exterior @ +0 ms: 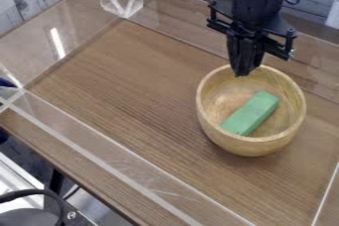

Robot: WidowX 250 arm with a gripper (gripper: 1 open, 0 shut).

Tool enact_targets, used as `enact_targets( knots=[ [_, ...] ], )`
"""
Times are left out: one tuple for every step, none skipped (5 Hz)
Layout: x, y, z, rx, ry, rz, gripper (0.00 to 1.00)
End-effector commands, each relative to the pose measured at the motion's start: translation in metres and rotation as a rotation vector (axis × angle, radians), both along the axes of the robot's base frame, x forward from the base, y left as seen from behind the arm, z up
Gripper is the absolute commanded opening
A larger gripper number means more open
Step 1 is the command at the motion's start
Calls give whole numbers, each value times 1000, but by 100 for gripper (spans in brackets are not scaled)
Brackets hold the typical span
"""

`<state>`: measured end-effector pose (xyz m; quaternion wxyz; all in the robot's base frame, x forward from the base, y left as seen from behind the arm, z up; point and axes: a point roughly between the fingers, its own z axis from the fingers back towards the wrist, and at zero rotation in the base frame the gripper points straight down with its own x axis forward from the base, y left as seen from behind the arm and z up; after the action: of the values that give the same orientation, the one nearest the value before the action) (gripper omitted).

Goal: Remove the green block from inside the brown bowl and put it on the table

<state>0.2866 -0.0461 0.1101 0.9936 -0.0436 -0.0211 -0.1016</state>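
Shut at the gripper, with tips together by the far rim of the brown bowl; cannot tell whether touching it. Can see the green block inside the bowl, right of centre, with long axis slanting from lower left to upper right
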Motion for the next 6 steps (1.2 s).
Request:
enact_targets(
  knots=[
    [3, 2, 15, -9, -53, -2, 0],
    [3, 3, 17, -11, -54, -3, 0],
    [3, 4, 18, -12, -55, -3, 0],
    [3, 4, 19, -14, -56, -5, 0],
    [3, 0, 14, -17, -43, -16, 0],
    [3, -4, 9, -20, -30, -28, 0]
  ],
)
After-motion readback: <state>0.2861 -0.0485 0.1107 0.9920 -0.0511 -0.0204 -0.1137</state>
